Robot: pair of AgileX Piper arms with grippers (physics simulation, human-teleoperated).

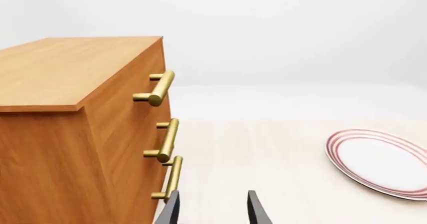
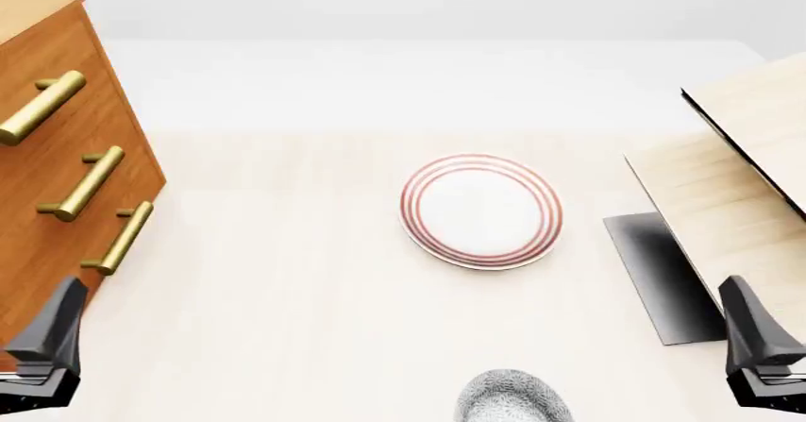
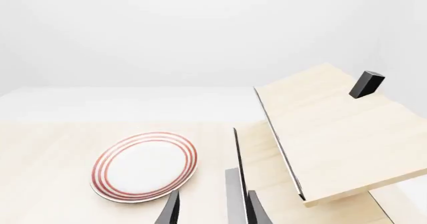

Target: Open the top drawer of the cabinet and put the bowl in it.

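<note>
- The bowl [image 2: 511,396] is cut off by the bottom edge of the front view, just right of centre; only its rounded, grey-speckled top shows, and neither wrist view shows it.
- The cabinet [image 2: 51,148] runs off the left edge of the front view, so only part of its orange-brown wood shows.
- The top drawer [image 2: 57,82] is shut, flush with the two below; its brass bar handle [image 2: 41,108] is a smooth cylinder on two posts.
- The left pincer [image 1: 212,209], at lower left in the front view, has its dark fingers apart and holds nothing, close beside the lowest handle.
- The right pincer [image 3: 212,209], at lower right, is likewise apart and empty.
- A flat white plate [image 2: 481,211] with red rings lies mid-table [image 2: 277,290].
- A pale wooden box [image 2: 743,177] with an angled lid is cropped at right.
</note>
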